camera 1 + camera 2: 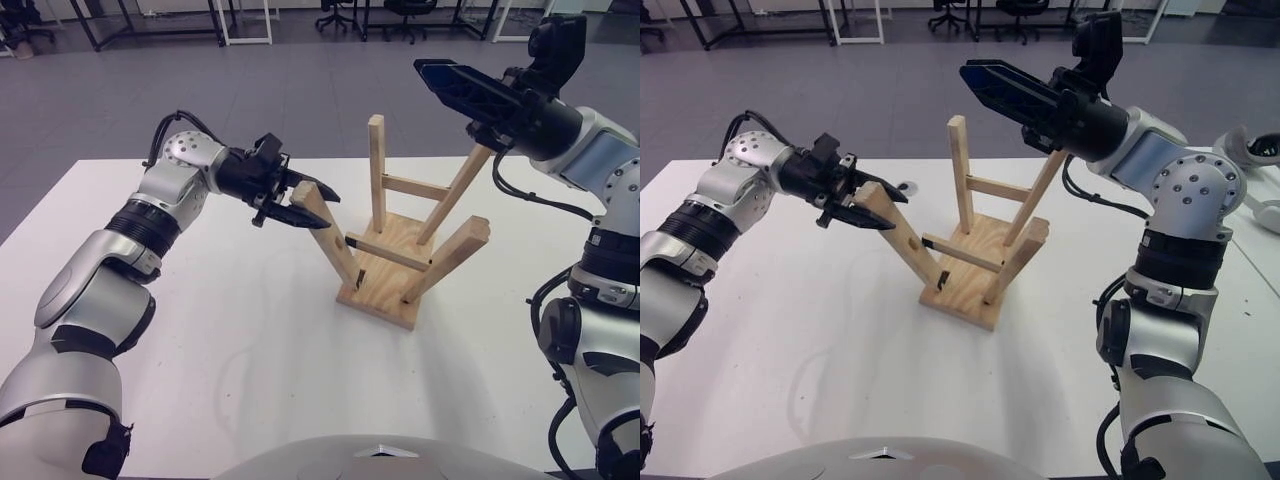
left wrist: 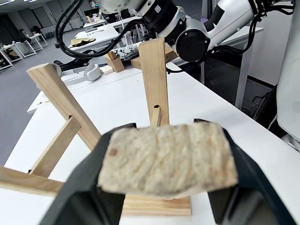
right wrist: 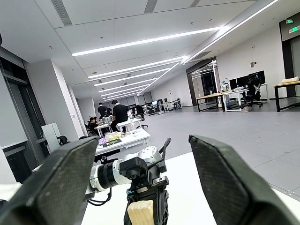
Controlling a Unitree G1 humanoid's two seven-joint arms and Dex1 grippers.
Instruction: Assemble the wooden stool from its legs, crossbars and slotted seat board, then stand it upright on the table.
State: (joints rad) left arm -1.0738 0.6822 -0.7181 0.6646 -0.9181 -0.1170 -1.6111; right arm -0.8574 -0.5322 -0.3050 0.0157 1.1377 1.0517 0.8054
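The wooden stool lies upside down on the white table (image 1: 240, 340), its slotted seat board (image 1: 385, 295) flat and the legs pointing up. One crossbar joins the two far legs; the near crossbar's left end is still free of the near-left leg. My left gripper (image 1: 300, 203) is shut on the top end of the near-left leg (image 1: 330, 240), which leans left; the left wrist view has that leg end (image 2: 166, 159) clamped between the fingers (image 2: 82, 197). My right gripper (image 1: 1005, 88) hangs open in the air above the far-right leg (image 1: 455, 195), touching nothing. Its pads (image 3: 51, 185) stand wide apart.
A white headset-like object (image 1: 1260, 155) lies on a neighbouring table at the right. Bare table surface spreads left of and in front of the stool. The table's far edge runs just behind the stool, with grey floor and office furniture beyond.
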